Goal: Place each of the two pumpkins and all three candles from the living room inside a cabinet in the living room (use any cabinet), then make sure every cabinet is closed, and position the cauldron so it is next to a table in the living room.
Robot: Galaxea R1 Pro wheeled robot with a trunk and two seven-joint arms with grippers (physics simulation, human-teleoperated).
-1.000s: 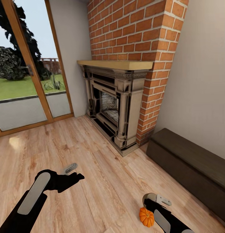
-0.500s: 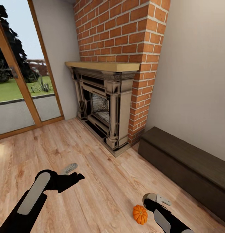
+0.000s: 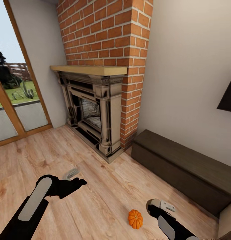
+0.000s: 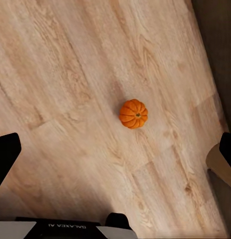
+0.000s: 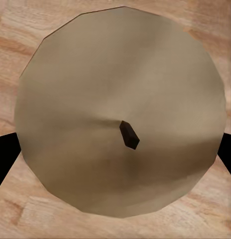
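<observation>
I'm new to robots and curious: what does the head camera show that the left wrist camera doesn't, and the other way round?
Head view alone: the brick fireplace, glass door, and both arms with the left pincer and right pincer. Left wrist view alone: a straight-down look at the pumpkin's stem. Shared: the pumpkin, wooden floor and dark cabinet.

So I'm looking down at a wood floor (image 3: 95, 200) with one little orange pumpkin (image 3: 135, 219) sitting on it, just beside my right arm's fingers (image 3: 163, 206). My left arm's fingers (image 3: 73, 178) hang over bare planks, well apart from it. Long dark cabinet (image 3: 182, 166) runs along the wall, right next to the brick fireplace (image 3: 95, 110), one drawer open at its right end.
</observation>
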